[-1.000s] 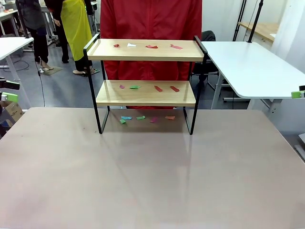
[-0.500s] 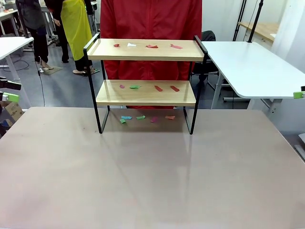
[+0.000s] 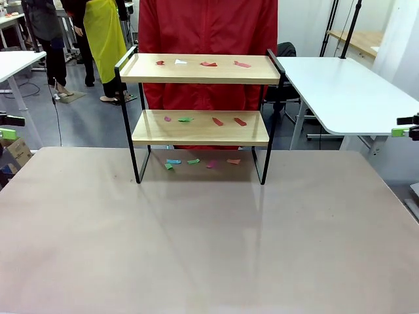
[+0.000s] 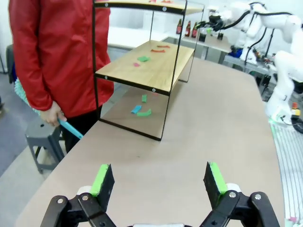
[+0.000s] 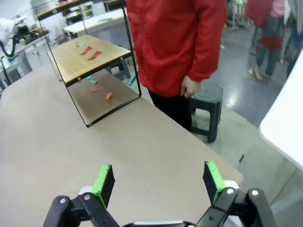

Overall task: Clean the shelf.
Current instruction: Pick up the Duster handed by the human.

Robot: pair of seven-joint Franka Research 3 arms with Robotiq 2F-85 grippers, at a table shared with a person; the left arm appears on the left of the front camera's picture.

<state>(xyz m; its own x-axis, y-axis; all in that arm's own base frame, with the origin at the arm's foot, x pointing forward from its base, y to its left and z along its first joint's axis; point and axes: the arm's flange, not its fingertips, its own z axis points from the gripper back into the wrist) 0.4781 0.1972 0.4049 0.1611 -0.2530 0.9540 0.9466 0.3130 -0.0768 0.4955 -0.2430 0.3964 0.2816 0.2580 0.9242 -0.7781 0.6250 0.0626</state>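
Desk [image 3: 209, 248] — broad open surface on the near side. Shelf [image 3: 200, 98] stands mid far edge, person in red [image 3: 206, 26] just behind. Left pincer [image 4: 161, 177], right pincer [image 5: 158, 177] — both spread, near the side edges. Paper scraps [image 3: 217, 121] lie on both boards and beneath.

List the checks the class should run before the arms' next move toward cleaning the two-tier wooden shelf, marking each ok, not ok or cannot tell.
1. Left gripper open and empty: ok.
2. Right gripper open and empty: ok.
3. Two-tier light wooden shelf in black metal frame upright on the beige table: ok.
4. Shelf boards free of litter: not ok; coloured paper scraps lie on both boards and on the table beneath.
5. Person in the red jacket keeps hands clear of the shelf: ok, hanging at the sides.
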